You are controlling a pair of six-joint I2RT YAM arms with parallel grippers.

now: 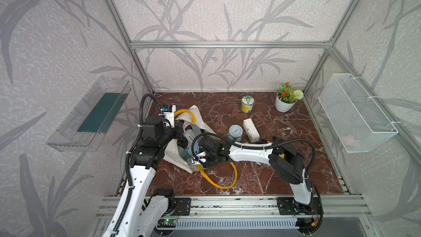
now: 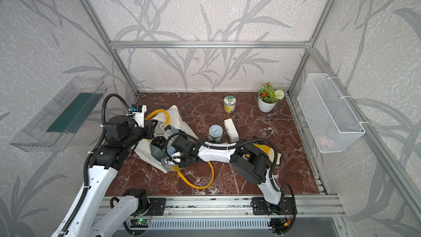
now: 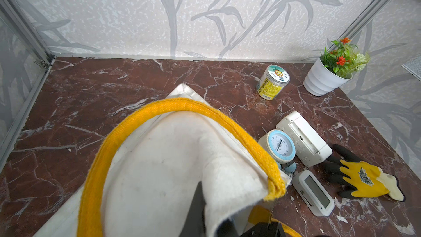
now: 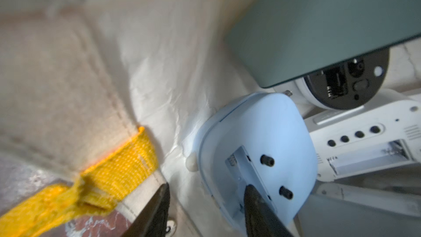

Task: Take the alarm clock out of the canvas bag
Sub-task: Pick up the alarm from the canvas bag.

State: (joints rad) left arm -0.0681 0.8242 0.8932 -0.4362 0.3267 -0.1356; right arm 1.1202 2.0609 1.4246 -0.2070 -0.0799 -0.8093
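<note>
Little writing could be read. The jar [image 3: 272, 83] at the far side of the table [image 3: 91, 83] carried a yellow label with dark print too small to make out, and its lid bore a round emblem. The round clock [image 3: 279, 145] standing on the table showed a numbered dial inside a blue rim. The yellow glove [image 3: 362, 178] at the right had a dark crest on its back. A white boxy clock [image 3: 305, 137] and a white digital clock [image 3: 315, 192] lay beside them, with no legible marks.

The canvas bag [image 1: 201, 119] lay slumped on its side at the left-centre of the table, mouth towards the right. The left gripper [image 1: 181, 131] was clamped shut on the bag's far rim beside a yellow handle [image 3: 159, 112], holding the fabric up.

The right gripper [image 4: 206, 188] reached into the mouth with its jaws apart. The pale blue alarm clock [image 4: 257, 137] lay inside the bag, back outward. One fingertip lay over that back and the other beside the lining, the clock's edge between them. A white clock [image 4: 364, 147] lay just behind it.
</note>
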